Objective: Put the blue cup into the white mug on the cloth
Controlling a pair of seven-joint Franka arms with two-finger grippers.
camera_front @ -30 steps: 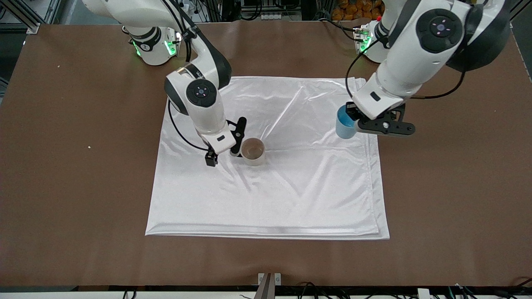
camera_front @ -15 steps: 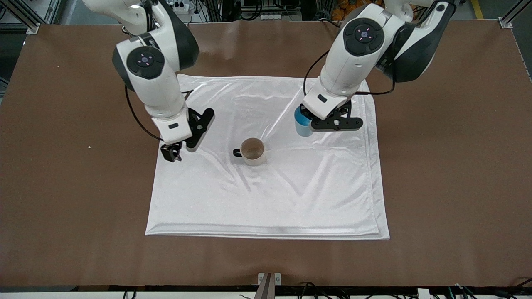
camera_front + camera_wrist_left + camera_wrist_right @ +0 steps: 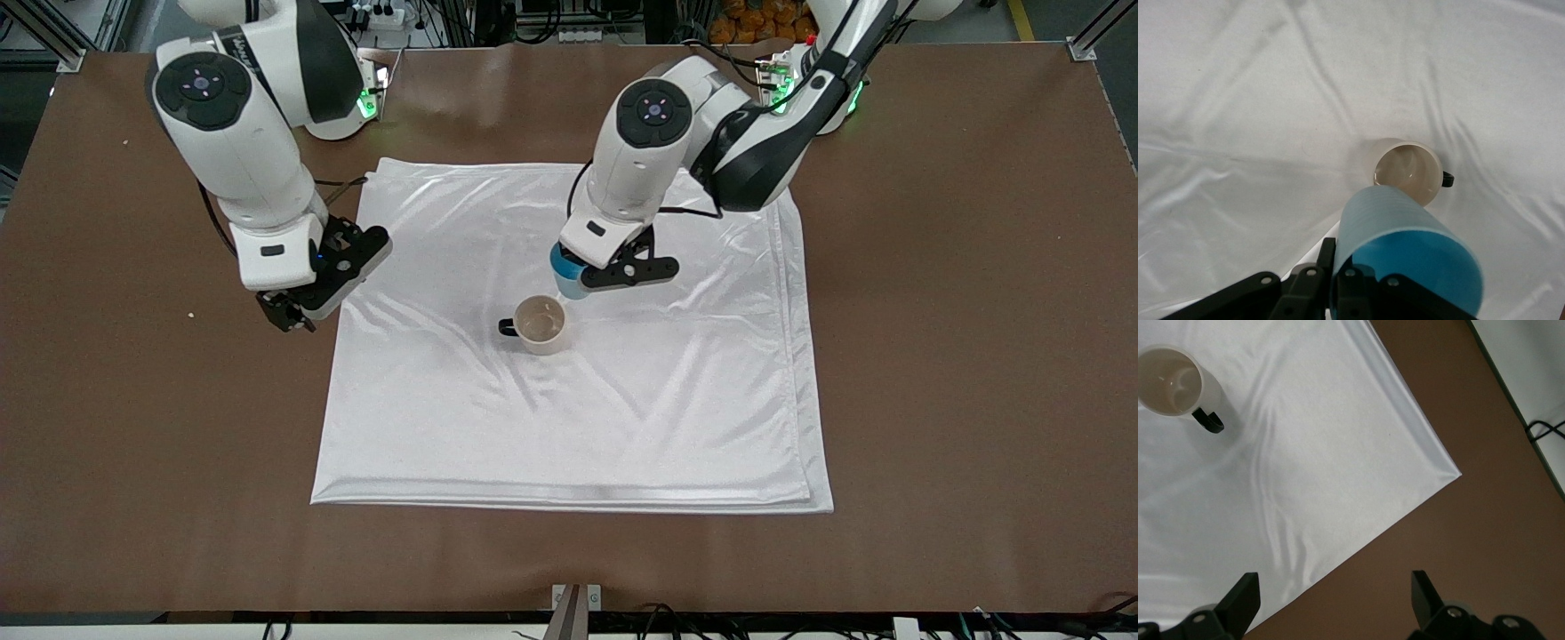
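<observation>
The white mug (image 3: pixel 541 324) stands upright on the white cloth (image 3: pixel 622 418), its black handle toward the right arm's end; it also shows in the left wrist view (image 3: pixel 1408 172) and the right wrist view (image 3: pixel 1175 381). My left gripper (image 3: pixel 580 277) is shut on the blue cup (image 3: pixel 567 276), pinching its wall, and holds it in the air over the cloth right beside the mug. In the left wrist view the blue cup (image 3: pixel 1405 257) hangs just short of the mug's mouth. My right gripper (image 3: pixel 289 316) is open and empty over the cloth's edge at the right arm's end.
The brown table (image 3: pixel 960 356) surrounds the cloth on all sides. The cloth's corner (image 3: pixel 1451 473) and bare table show under my right gripper (image 3: pixel 1331 593).
My left gripper has carried the blue cup across the cloth to just beside the mug. My right gripper has drawn away from the mug to the cloth's edge.
</observation>
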